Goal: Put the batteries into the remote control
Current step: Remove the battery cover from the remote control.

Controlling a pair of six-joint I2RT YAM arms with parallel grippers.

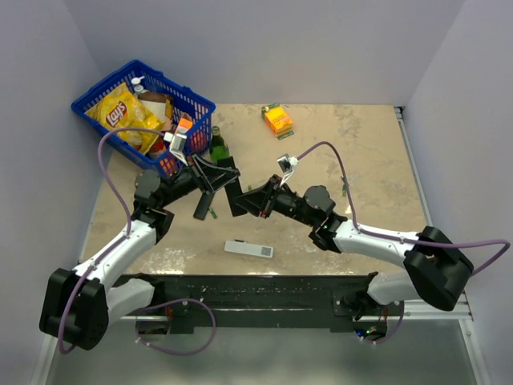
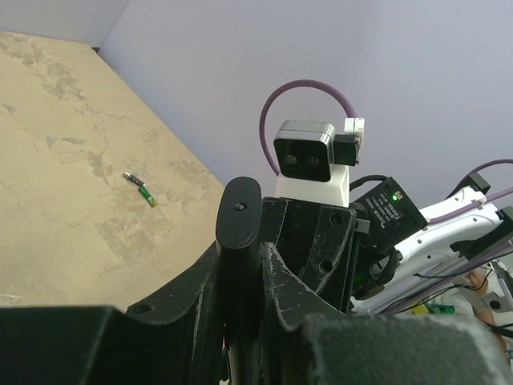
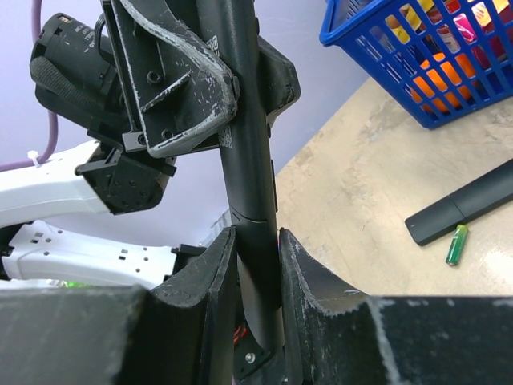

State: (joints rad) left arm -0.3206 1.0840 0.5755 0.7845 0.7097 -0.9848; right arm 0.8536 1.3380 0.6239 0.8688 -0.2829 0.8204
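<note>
One black remote control [image 3: 250,160] held off the table [image 3: 385,176] | long axis runs from my left gripper [image 2: 240,261], pinching one end, to my right gripper [image 3: 256,241], pinching the other | green battery [image 3: 456,245] on table below, beside loose black bar [image 3: 465,208], likely nearer my left arm | chip bag [image 1: 120,112] in blue basket [image 1: 100,82] reads Lay's

In the right wrist view, the remote control [image 3: 248,176] is running off the top edge and the blue basket [image 3: 377,79] is being cropped at 1 o'clock. In the left wrist view, a green-tipped object [image 2: 140,188] at 9 o'clock is showing too small to identify.
</note>
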